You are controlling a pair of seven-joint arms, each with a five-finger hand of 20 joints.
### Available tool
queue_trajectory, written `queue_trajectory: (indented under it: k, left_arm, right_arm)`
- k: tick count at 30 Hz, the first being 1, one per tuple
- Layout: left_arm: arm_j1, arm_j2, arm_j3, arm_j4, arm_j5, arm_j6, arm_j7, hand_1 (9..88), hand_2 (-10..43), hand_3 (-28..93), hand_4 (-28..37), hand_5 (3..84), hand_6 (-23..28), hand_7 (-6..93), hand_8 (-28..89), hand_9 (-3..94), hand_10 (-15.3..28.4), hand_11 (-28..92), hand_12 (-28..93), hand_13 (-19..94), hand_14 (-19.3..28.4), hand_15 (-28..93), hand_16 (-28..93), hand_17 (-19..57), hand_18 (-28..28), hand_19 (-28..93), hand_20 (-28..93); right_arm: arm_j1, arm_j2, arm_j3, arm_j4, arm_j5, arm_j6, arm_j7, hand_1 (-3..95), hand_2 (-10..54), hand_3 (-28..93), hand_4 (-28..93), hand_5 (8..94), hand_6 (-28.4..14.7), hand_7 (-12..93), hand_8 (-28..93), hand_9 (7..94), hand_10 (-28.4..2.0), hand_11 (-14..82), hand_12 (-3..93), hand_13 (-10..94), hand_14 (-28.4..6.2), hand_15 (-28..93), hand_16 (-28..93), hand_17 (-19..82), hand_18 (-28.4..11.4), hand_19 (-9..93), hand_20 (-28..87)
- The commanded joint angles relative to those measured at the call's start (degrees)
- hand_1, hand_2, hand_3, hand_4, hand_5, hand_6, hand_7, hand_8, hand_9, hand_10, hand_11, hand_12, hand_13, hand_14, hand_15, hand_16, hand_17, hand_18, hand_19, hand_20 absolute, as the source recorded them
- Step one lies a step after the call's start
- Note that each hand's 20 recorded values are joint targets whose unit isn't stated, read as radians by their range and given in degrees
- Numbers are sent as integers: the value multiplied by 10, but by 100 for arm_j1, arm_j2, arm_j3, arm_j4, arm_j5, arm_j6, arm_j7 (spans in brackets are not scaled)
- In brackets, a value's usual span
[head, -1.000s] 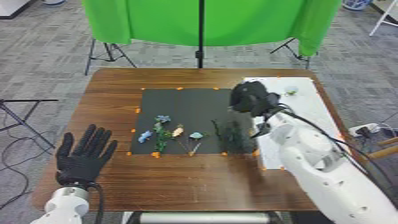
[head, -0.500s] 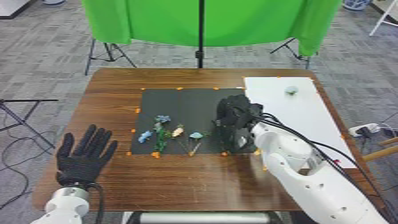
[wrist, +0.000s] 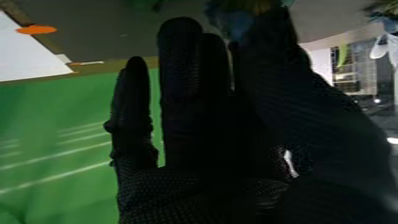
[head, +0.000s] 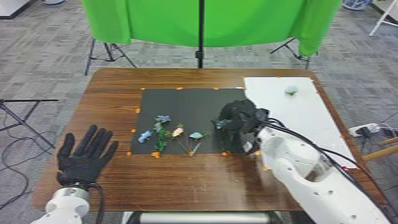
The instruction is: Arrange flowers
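My right hand (head: 238, 112) is low over the right part of the black mat (head: 200, 100), with a small blue flower (head: 222, 123) at its fingertips. In the right wrist view, the thumb and a finger of the right hand (wrist: 191, 100) pinch around the blue flower (wrist: 233, 21); its stem is hard to make out. To the left lie a blue flower (head: 163, 119), another blue one (head: 145, 136), a cream one (head: 178, 132) and a pale blue one (head: 196, 135), with green stems. A pale flower (head: 291, 90) lies on the white sheet (head: 289, 110). My left hand (head: 81, 162) is held open above the table's left.
Orange marks (head: 155, 155) line the mat and sheet on the brown table (head: 178, 185). A green cloth (head: 160, 25) hangs on a stand behind the table's far edge. Dark cables run along the right arm.
My right hand has moved left and lower, from the white sheet's edge onto the black mat, and the blue flower now shows at its fingertips. My left hand has stayed still.
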Motion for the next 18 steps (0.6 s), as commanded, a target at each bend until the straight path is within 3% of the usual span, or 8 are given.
queue_trajectory:
  k: [1, 5, 8, 13, 18]
  left_arm:
    - [56, -15, 37, 15, 9, -12, 11, 259, 117, 686, -283, 440, 87, 116, -99, 393, 141, 181, 97, 319, 128, 217, -26, -60, 134, 345, 127]
    - [70, -14, 50, 6, 12, -3, 47, 260, 116, 686, -283, 439, 86, 116, -99, 393, 141, 181, 96, 319, 128, 217, -26, -59, 133, 344, 127]
    - [84, 1, 98, -4, -17, -44, 88, 260, 116, 686, -283, 439, 86, 115, -99, 393, 141, 181, 97, 319, 127, 215, -26, -60, 134, 345, 127]
    - [44, 4, 150, 8, -13, -61, 99, 259, 115, 687, -283, 439, 86, 115, -99, 394, 141, 181, 97, 319, 128, 216, -26, -60, 134, 344, 126]
    - [0, 0, 153, 29, -20, -96, 121, 259, 114, 688, -283, 439, 86, 115, -99, 394, 141, 181, 96, 319, 128, 215, -26, -55, 132, 339, 124]
  right_arm:
    - [289, 62, 689, -31, 153, 739, 690, 514, -95, 694, -283, 578, 14, 157, -129, 575, -116, 134, 157, 568, -84, 531, 263, 255, -179, 754, 442]
    - [969, 26, 917, 690, -16, 591, 1208, 482, -95, 708, -283, 528, -2, 135, -121, 521, -122, 105, 153, 535, -96, 542, 240, 253, -181, 760, 442]
    - [1427, 3, 1030, 1397, -1089, -52, 827, 475, -95, 705, -283, 491, -7, 125, -113, 477, -122, 87, 148, 506, -104, 526, 224, 243, -184, 756, 434]
    - [1981, -139, 946, 2324, -1470, -1013, 751, 473, -95, 702, -283, 416, 0, 113, -108, 406, -121, 52, 144, 446, -112, 495, 201, 225, -192, 752, 430]
    - [2096, -353, 1021, 2731, -1231, -1713, 1366, 500, -95, 679, -283, 389, 6, 112, -108, 380, -112, 52, 139, 435, -107, 449, 190, 219, -192, 746, 426]
